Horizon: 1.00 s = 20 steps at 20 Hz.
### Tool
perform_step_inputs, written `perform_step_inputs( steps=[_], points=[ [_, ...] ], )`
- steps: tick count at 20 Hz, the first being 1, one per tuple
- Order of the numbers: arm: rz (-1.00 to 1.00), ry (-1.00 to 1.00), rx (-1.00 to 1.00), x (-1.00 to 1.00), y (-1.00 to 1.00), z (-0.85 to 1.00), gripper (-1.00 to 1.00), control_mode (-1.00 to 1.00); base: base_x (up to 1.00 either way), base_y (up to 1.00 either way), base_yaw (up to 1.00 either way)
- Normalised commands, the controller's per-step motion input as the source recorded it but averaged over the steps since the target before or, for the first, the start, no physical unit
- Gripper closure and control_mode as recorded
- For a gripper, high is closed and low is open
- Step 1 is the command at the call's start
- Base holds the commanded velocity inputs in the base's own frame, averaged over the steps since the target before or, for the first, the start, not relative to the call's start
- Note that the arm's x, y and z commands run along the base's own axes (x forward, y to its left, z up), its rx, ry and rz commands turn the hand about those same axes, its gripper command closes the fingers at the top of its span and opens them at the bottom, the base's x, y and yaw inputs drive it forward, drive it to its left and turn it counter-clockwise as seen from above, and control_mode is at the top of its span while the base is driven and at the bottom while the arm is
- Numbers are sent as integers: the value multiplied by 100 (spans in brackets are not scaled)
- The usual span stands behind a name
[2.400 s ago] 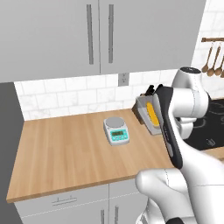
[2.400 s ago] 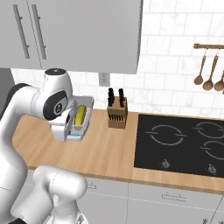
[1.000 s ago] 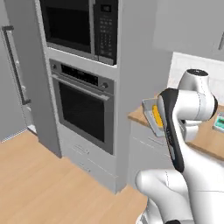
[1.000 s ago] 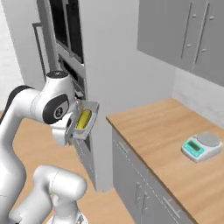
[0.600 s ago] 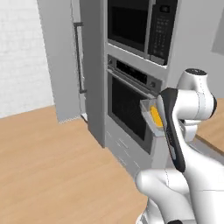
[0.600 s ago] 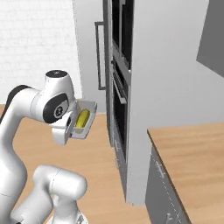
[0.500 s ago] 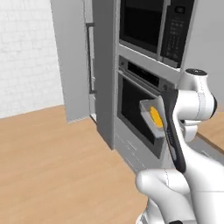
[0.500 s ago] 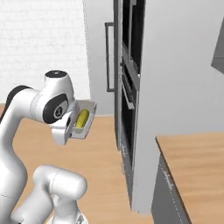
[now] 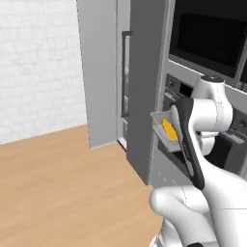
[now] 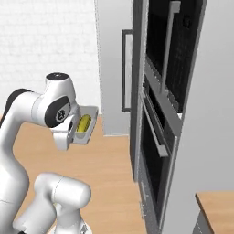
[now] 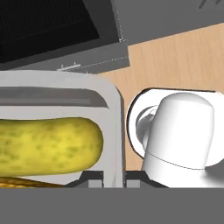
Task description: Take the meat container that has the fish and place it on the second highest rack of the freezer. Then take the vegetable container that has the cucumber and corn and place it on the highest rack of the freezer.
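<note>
Vegetable container (image 11: 111,127), smooth grey rounded tray, cradles bumpy cucumber (image 11: 48,144).

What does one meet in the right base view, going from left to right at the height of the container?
Robot arm → vegetable container → long freezer handle → oven door handle.

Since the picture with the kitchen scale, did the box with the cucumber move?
Yes. The vegetable container, shut in the pincer, has left the counter and now hangs over the wooden floor, beside the wall oven.
</note>
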Motion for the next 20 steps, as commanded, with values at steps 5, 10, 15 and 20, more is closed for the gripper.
perform_step_inputs(
  steps=[5,10,15,20],
  points=[
    [0,0,0,0,0,0,100,100,74,85,-14],
    [0,0,0,0,0,0,100,100,68,71,-43],
    [0,0,0,0,0,0,100,100,54,40,-65],
    [0,0,0,0,0,0,100,100,52,47,-67]
  ],
)
